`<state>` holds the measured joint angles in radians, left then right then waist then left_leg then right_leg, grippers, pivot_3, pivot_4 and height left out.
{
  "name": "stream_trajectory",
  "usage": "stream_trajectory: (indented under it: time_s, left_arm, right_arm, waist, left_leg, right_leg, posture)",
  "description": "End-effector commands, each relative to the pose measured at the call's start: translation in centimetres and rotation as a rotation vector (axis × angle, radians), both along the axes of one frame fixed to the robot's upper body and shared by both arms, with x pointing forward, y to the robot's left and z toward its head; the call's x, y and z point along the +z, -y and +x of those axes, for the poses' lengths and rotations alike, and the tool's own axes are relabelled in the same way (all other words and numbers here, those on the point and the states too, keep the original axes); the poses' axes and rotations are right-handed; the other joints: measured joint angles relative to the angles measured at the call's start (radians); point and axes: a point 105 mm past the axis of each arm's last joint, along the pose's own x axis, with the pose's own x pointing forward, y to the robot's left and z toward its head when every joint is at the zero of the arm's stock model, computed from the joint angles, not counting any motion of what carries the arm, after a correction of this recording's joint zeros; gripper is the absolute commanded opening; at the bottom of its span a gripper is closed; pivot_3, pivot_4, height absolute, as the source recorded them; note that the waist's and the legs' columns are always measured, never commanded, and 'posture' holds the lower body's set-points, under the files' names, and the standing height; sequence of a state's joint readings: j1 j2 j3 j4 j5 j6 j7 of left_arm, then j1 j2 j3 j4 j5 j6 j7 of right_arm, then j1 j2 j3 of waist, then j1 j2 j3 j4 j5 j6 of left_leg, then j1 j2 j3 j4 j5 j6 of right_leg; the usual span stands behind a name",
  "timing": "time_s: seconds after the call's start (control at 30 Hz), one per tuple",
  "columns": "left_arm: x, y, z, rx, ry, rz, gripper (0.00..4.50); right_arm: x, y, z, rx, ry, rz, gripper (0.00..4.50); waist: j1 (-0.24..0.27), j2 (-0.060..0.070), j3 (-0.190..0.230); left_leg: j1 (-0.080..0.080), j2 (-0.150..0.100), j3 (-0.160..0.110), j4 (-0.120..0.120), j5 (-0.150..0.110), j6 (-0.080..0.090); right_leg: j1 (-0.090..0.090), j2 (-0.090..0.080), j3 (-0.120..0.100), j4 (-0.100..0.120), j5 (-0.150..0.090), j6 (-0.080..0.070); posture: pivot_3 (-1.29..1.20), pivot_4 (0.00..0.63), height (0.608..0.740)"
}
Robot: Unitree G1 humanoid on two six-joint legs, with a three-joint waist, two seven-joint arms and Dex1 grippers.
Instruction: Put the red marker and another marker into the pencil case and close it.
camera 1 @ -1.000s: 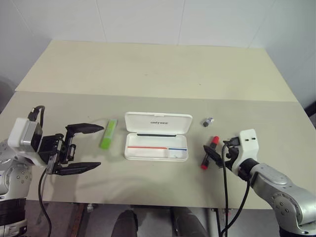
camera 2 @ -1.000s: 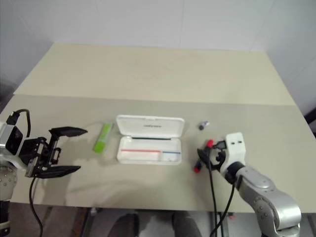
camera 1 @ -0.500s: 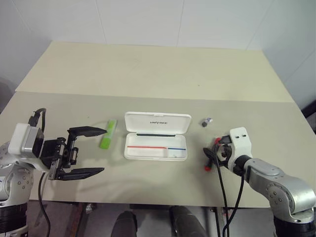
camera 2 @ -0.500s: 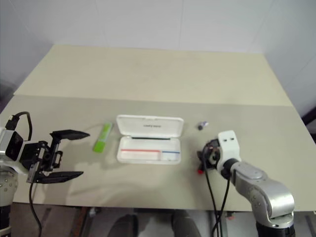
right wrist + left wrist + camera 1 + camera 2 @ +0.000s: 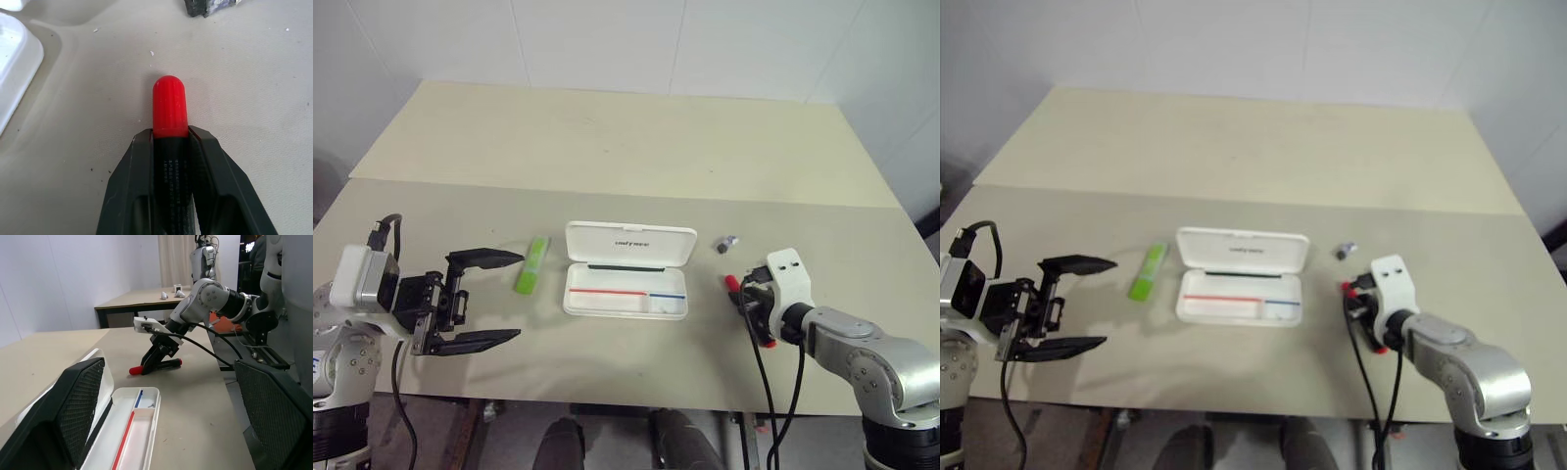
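Right gripper: fingers clamped on the black barrel of the red marker, red cap poking out past the tips; a second ago spread wide around it, now closed in.
Red marker: on the table, right of the pencil case and apart from it; lies more along the gripper than a second ago.
Left gripper: fingers spread wide, holding nothing, hovering over the table's left side; same place as before.
Pencil case: open, lid back flat, red and blue stripes showing inside; unmoved.
Another marker: light green, flat on the table between left gripper and case; unmoved.
Small grey-black bit: just beyond the red marker; unmoved.
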<state>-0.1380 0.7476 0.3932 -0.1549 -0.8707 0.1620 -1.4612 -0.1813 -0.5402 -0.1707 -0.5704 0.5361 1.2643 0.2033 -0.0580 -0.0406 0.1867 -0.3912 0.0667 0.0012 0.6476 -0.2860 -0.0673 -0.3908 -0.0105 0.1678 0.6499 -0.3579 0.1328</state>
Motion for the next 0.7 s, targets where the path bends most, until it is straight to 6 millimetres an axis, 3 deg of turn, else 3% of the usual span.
stream_trajectory:
  time_s: [0.03,0.17,0.33,0.4,0.57,0.7]
  left_arm:
    - [0.4,-0.1,0.2,0.001,0.029,-0.009,4.5]
    - [0.3,0.1,0.6,-0.004,0.03,-0.023,4.5]
    - [0.1,-0.1,0.8,-0.017,0.025,-0.03,4.5]
    - [0.0,-0.2,0.8,-0.022,0.022,-0.029,4.5]
    - [-0.3,-1.0,0.8,-0.023,-0.001,-0.036,4.5]
    - [-0.8,-2.0,0.7,-0.005,-0.025,-0.006,4.5]
  right_arm:
    - [2.0,0.8,0.4,0.018,0.062,0.005,0.61]
    - [4.8,-0.6,-0.1,0.18,0.119,0.012,0.61]
    - [7.2,-4.7,-2.5,0.559,0.096,0.015,0.61]
    - [7.4,-5.8,-3.3,0.677,0.046,0.007,0.61]
    - [7.2,-7.8,-3.7,0.784,-0.006,-0.034,0.61]
    - [7.3,-10.3,-3.3,0.87,0.066,-0.114,0.61]
  waist:
    - [-0.001,0.001,0.0]
    - [-0.003,0.006,0.004]
    - [-0.01,0.008,0.005]
    - [-0.013,0.008,0.005]
    - [-0.019,0.007,0.005]
    - [-0.025,0.007,0.005]
  left_leg:
    - [0.0,0.0,0.0,0.0,0.0,0.0]
    - [-0.001,0.0,0.0,-0.001,0.0,0.0]
    - [-0.002,0.002,0.0,-0.003,-0.001,0.001]
    - [-0.002,0.002,0.0,-0.002,-0.001,0.001]
    - [-0.004,0.002,0.0,-0.001,-0.001,0.001]
    - [-0.004,0.002,-0.001,-0.001,-0.001,0.001]
  right_leg:
    - [0.0,0.0,0.0,0.0,0.0,0.0]
    - [-0.002,0.0,0.0,-0.001,0.0,0.0]
    - [-0.003,0.002,0.0,-0.001,0.0,0.0]
    - [-0.003,0.002,-0.001,-0.002,0.0,0.0]
    - [-0.003,0.001,-0.001,-0.003,0.0,0.0]
    - [-0.004,0.0,-0.001,-0.003,0.0,0.0]
  posture:
    - [0.0,0.15,0.74]
    - [0.0,0.15,0.74]
    - [0.0,0.15,0.74]
    - [0.0,0.15,0.74]
    - [0.0,0.15,0.74]
    - [0.0,0.15,0.74]
